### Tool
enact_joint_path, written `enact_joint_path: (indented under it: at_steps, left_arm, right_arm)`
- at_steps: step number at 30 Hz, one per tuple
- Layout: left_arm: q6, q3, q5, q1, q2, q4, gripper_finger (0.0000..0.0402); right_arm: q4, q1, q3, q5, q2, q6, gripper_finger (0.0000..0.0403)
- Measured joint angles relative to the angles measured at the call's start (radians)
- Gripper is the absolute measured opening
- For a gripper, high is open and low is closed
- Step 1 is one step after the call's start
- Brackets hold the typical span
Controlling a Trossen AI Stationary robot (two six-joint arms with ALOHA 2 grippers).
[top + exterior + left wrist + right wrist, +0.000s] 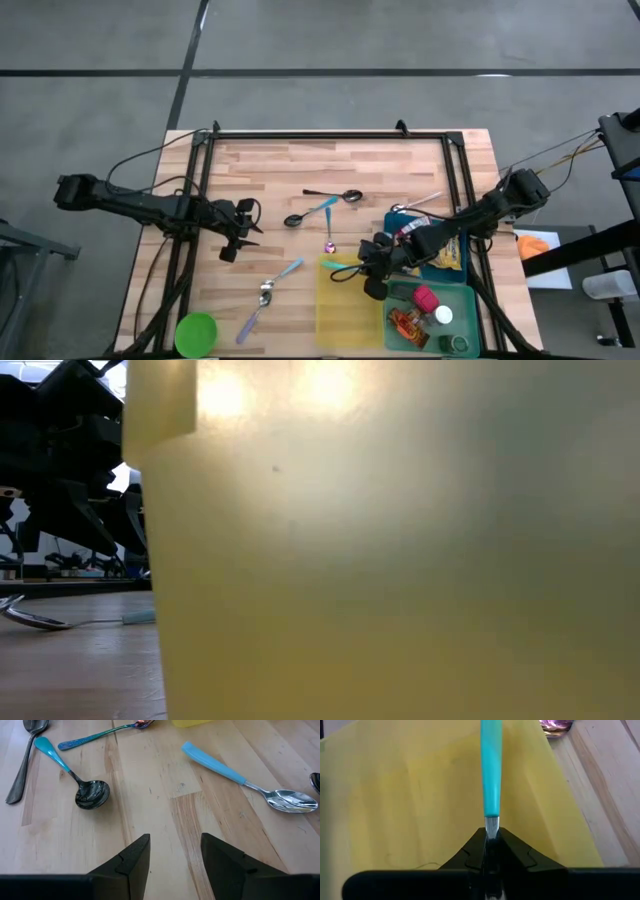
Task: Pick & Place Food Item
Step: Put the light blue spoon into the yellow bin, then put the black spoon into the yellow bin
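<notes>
On the wooden table (280,170): 5 spoons loose on the wood, namely 1 teal-handled black spoon (308,213), 1 all-black spoon (335,195), 1 iridescent purple spoon (329,237), 1 light-blue-handled silver spoon (277,279), 1 silver spoon (416,204). 3 bins: 1 yellow plastic bin (345,315), 1 green plastic bin (470,300), 1 blue plastic bin. 1 green round bowl (196,333).
</notes>
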Motion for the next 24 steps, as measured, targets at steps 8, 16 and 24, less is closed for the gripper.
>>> enact_joint_path:
  at_steps: [8, 16, 24]
  left_arm:
    - [0.000, 0.000, 0.000, 0.000, 0.000, 0.000, 0.0174]
    - [0.000, 0.000, 0.000, 0.000, 0.000, 0.000, 0.0174]
    - [-0.001, 0.000, 0.000, 0.000, 0.000, 0.000, 0.0174]
  right_arm:
    - [0.007, 0.000, -0.007, 0.024, 0.000, 0.028, 0.0079]
    - [0.009, 0.000, -0.007, 0.050, 0.000, 0.026, 0.0132]
    - [-0.001, -0.002, 0.057, 0.065, -0.009, 0.002, 0.0134]
